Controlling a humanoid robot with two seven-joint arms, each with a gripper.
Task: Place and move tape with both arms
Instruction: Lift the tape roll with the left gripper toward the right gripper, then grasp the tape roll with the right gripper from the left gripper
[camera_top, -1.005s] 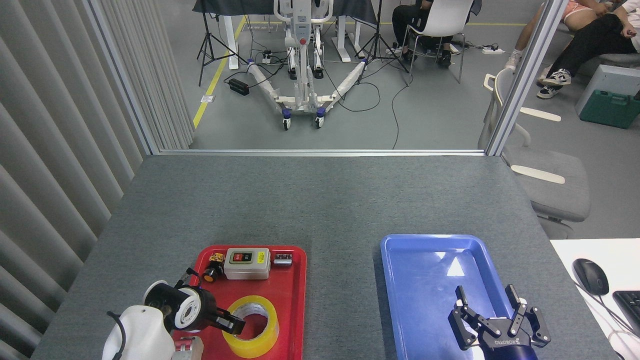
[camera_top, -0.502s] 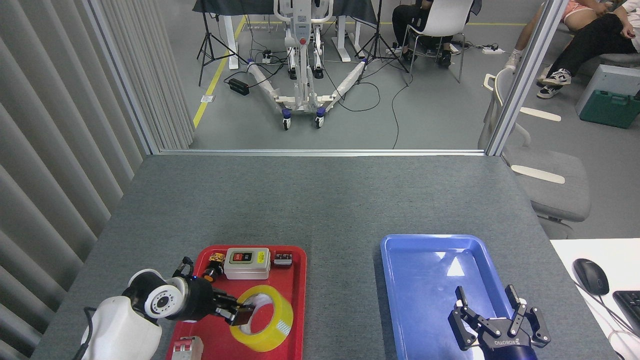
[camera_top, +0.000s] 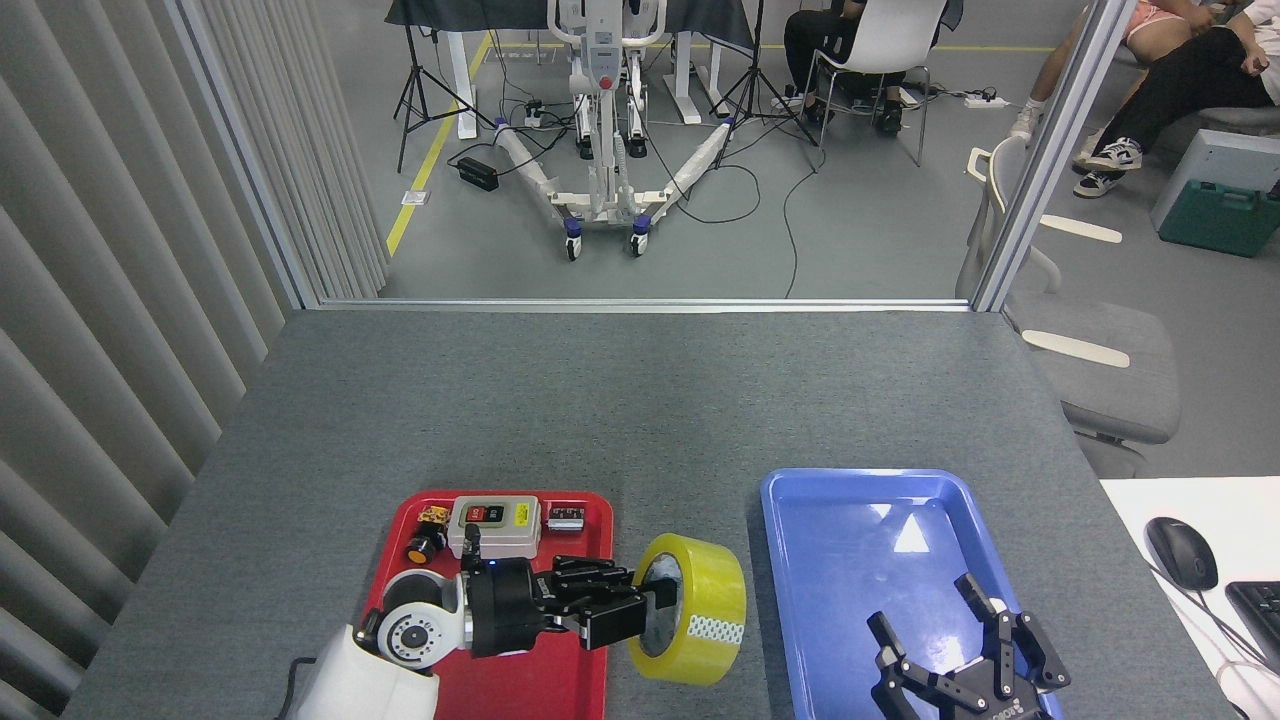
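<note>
Tape (camera_top: 700, 620) — yellow, upright on edge — pinched by left end effector (camera_top: 640, 610); right end effector (camera_top: 960, 650) spread.

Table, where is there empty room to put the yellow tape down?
The blue tray is bare inside; only the right claw hangs open over its near end. The grey table is bare beyond both trays, and in the strip between them, where the left claw holds the tape. The red tray is crowded along its far edge.
</note>
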